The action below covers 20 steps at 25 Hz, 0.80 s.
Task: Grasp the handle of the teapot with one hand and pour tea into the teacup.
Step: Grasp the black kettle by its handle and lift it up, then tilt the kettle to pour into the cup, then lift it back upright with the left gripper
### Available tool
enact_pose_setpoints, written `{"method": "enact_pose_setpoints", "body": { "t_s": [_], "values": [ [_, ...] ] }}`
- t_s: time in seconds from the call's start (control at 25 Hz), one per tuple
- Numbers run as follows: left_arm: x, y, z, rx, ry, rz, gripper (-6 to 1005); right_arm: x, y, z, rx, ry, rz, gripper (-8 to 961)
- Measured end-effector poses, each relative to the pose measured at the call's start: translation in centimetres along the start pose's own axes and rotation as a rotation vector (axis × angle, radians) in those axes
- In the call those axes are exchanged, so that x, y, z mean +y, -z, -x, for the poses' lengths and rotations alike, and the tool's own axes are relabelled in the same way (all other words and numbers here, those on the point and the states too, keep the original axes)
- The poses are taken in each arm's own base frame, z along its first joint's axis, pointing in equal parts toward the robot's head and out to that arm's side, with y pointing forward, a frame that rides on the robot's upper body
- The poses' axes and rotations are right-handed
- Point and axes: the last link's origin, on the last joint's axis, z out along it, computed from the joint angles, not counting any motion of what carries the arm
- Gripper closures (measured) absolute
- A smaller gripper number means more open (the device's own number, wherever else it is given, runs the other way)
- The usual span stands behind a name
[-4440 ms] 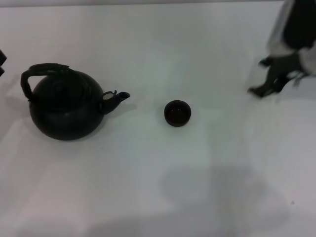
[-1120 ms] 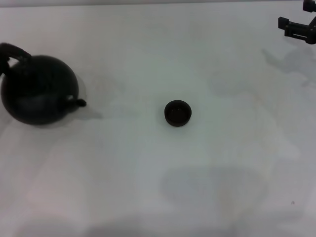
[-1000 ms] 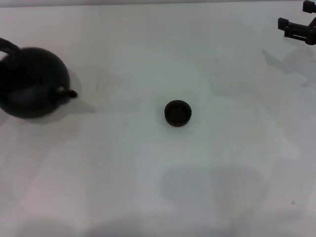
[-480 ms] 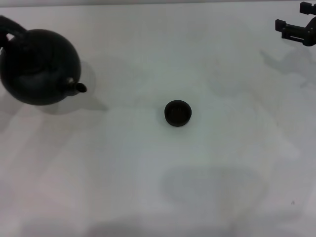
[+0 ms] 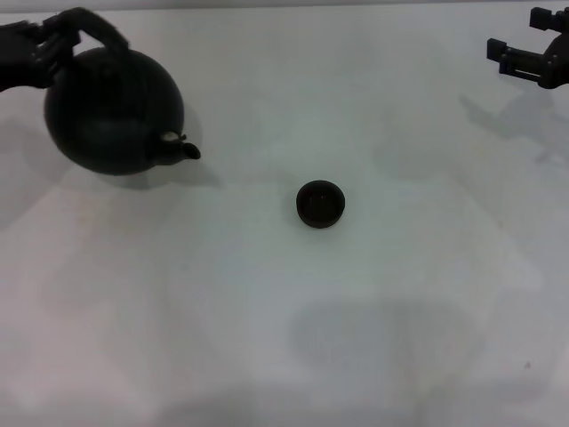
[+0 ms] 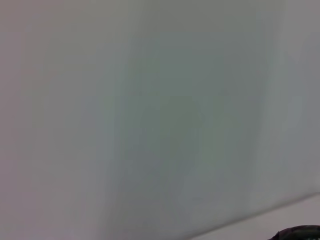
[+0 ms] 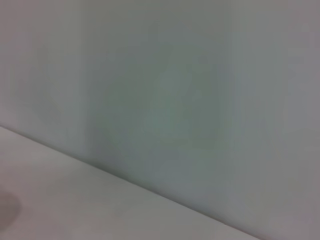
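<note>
Your left gripper (image 5: 40,53) is clamped on the handle (image 5: 93,25), holding the teapot (image 5: 114,111) up at far left — well apart from the teacup (image 5: 319,204). Tip early and tea hits the table (image 5: 267,338) — the pot could swing. Right gripper (image 5: 524,55): parked, fingers unreadable.

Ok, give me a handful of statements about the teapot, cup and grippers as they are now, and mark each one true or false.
1. The left gripper holds the teapot by the handle. True.
2. The teapot's spout is directly over the teacup. False: the spout points toward the cup but sits well to the cup's left, with bare table between them.
3. The teacup stands upright. True.
4. The right gripper is touching the teacup. False: it is far off, at the head view's upper right corner.
</note>
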Motion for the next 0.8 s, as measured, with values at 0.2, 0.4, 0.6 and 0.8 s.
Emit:
{"method": "enact_pose_setpoints", "body": {
  "t_s": [0.2,0.4,0.6,0.8],
  "values": [
    [1.2,-2.7,-1.6,-0.077,-0.072,0.013,823,0.3,0.0,0.5,-0.026,-0.006,0.021,116],
    [2.4,-4.2,-2.8,-0.120,-0.112,0.019,826,0.4,-0.2,0.9,-0.041,-0.008,0.030,116],
    [3.8,-5.5,-4.1,-0.162,-0.149,0.047,846,0.4,-0.2,1.1,-0.055,-0.012,0.030,117],
    [4.8,-6.5,-4.5,-0.224,-0.200,0.061,852,0.4,0.1,1.0,-0.062,-0.017,0.035,117]
  ]
}}
